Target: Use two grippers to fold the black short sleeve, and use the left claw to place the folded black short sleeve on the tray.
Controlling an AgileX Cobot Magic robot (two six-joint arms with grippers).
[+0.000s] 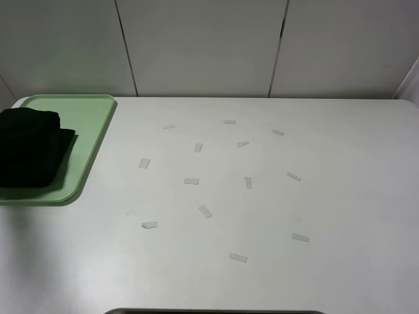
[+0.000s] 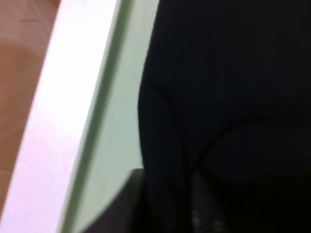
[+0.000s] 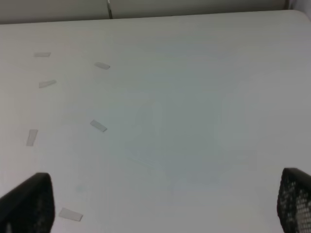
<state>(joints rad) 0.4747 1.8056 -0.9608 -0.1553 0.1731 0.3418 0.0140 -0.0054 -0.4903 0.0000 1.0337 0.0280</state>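
One folded bundle, the black short sleeve (image 1: pixel 29 149), lies on the tray (image 1: pixel 91 140) at the far left of the bench (image 1: pixel 275 216), covering most of its left part and running out of the high view's edge. It looks soft and light: limp cotton stacked in several layers, liable to slump or unfold if lifted by a single layer. My judgement is that the safest hold pinches the whole stack at a thick folded edge, not a loose hem.

From the left wrist, the shirt fills the view, with the tray's pale green rim beside it. The left gripper (image 2: pixel 167 206) shows only as dark blurred fingers (image 2: pixel 201 208) pressed close to the cloth; whether it grips the cloth or has let go, I cannot tell.

Across the middle of the bench lie scattered white tape scraps (image 1: pixel 191 181).

On the right, the right gripper (image 3: pixel 165 204) hangs above bare bench, jaws spread wide, holding nothing.
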